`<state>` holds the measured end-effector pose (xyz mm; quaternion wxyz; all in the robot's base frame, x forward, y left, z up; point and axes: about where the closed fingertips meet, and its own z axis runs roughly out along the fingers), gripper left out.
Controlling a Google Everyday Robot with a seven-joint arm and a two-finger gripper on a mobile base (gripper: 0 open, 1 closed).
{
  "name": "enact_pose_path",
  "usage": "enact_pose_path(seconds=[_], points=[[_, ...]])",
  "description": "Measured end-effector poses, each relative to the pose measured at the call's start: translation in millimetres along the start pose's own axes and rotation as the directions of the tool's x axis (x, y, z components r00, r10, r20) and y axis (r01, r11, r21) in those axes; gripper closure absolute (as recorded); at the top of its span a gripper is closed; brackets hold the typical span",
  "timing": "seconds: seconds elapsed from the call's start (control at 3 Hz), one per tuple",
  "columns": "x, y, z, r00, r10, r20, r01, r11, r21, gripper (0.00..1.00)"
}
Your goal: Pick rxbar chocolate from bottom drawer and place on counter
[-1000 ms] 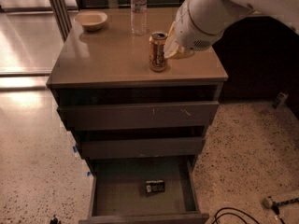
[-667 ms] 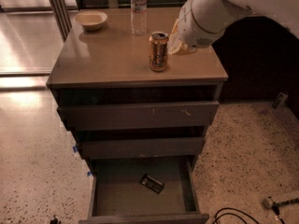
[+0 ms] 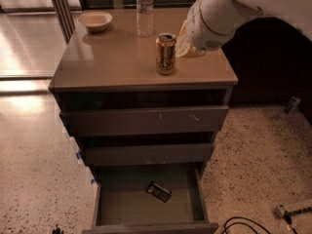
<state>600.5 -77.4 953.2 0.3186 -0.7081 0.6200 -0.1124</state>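
The orange can (image 3: 165, 53) on the counter (image 3: 112, 57) could be toppled by the gripper (image 3: 189, 42) held just right of it, state not discernible, once the bottom drawer's (image 3: 126, 204) rxbar chocolate (image 3: 159, 191) is sought.

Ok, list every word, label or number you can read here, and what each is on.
Nothing can be read.
The rxbar chocolate in the bottom drawer: pale print, too blurred.
The can on the counter: pattern only, unreadable.
The water bottle: label unreadable.
The gripper, above the counter right of the can: no markings seen.
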Motion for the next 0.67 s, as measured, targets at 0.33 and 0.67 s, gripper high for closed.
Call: enact_pose_path(seconds=[0.33, 0.67], points=[[0.0, 0.0, 0.0, 1.000, 0.000, 0.000, 0.000, 1.0000, 0.000, 0.27], [0.0, 0.0, 0.0, 1.000, 0.000, 0.000, 0.000, 1.0000, 0.000, 0.03]])
